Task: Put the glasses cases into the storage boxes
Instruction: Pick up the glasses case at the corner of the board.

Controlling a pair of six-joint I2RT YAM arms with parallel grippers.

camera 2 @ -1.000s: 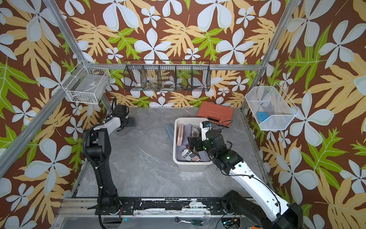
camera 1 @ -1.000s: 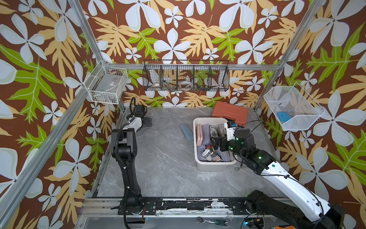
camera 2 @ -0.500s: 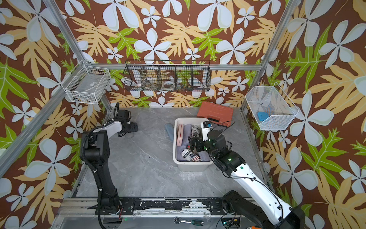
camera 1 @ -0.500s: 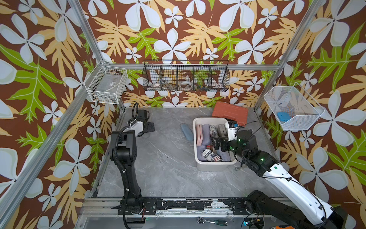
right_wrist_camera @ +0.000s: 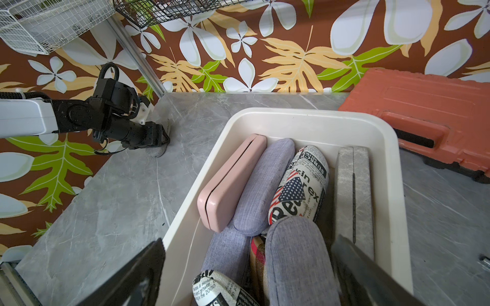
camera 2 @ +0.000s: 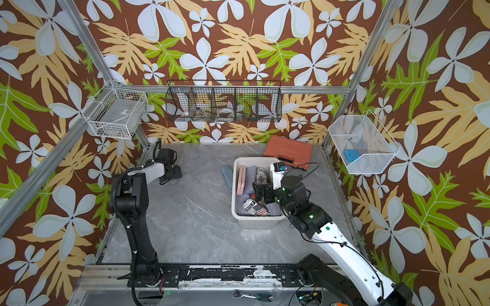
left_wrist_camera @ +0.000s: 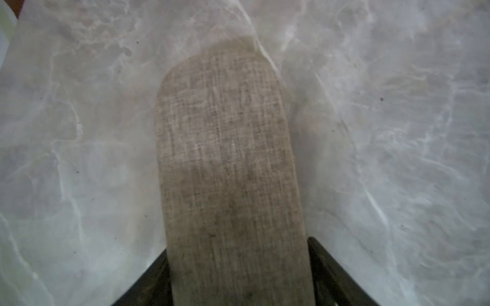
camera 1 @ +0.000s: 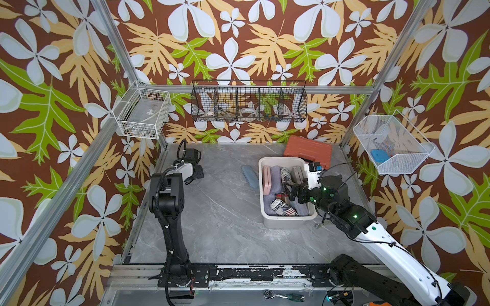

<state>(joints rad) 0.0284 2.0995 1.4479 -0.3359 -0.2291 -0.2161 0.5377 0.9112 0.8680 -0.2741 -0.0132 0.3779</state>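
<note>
One grey, marble-veined tabletop (camera 1: 225,212) carries everything. On it stands the cream plastic tub (camera 1: 289,224), round-cornered with a rolled rim and crowded with cases: a smooth pink hard shell (right_wrist_camera: 230,182), soft lavender fabric ones, and a glossy newspaper-print case (right_wrist_camera: 299,185).

The right tool (camera 1: 291,193) hangs over the tub with its jaws wide and gripping nothing, a lavender case (right_wrist_camera: 299,265) lying below between them. Lowered carelessly, a finger could catch the rim and drag the tub.

A light blue case (camera 1: 250,176) lies on the tabletop just beside the tub.

Well apart, the left tool (camera 1: 196,175) straddles a tan woven case (left_wrist_camera: 228,164), oblong and round-ended with a coarse linen-like weave, lying flat on the tabletop. I cannot tell whether the fingers press it. The cloth should grip well, but an off-centre hold could let the long case tilt or slip. With the tub so full, it may also perch on the others and slide off.
</note>
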